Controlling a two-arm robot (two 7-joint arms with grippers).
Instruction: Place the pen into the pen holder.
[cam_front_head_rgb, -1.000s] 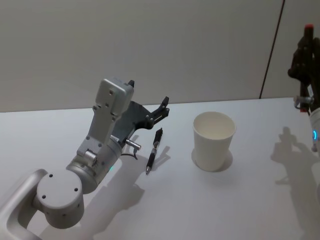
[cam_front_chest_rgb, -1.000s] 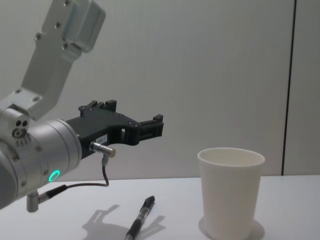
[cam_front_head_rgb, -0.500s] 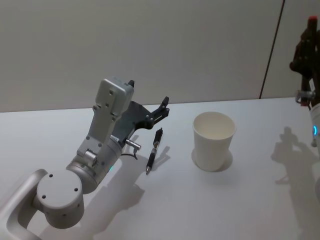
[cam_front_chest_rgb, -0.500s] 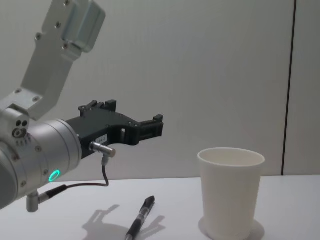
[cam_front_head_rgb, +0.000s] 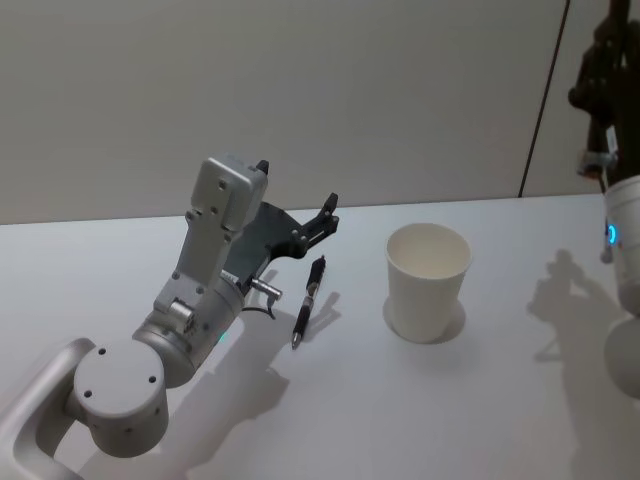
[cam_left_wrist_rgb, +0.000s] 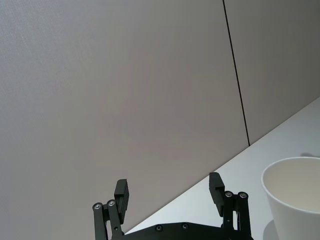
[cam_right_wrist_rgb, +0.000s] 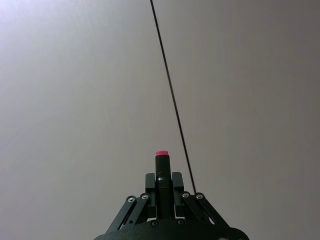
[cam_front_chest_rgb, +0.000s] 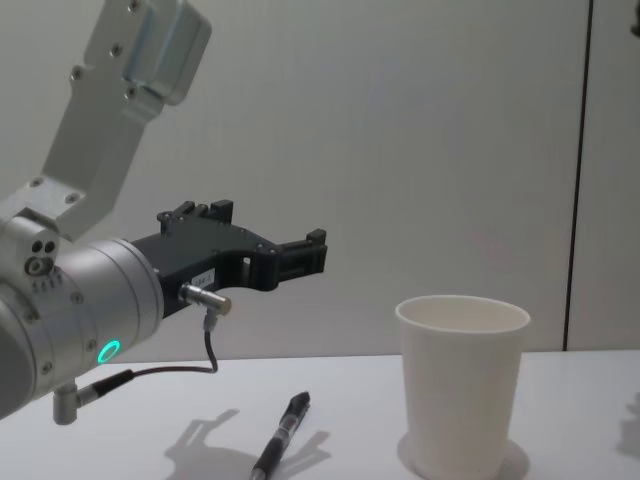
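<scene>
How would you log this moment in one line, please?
left gripper: open above black pen; right gripper: raised, shut on red-tipped pen; pen holder: upright, empty

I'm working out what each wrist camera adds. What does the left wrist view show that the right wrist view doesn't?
Left wrist view: the left gripper, fingers open and empty, with the pen holder standing on the white table beyond it. Right wrist view: the right gripper, shut on a dark red-tipped rod. Both: the grey wall with a dark vertical seam.
</scene>
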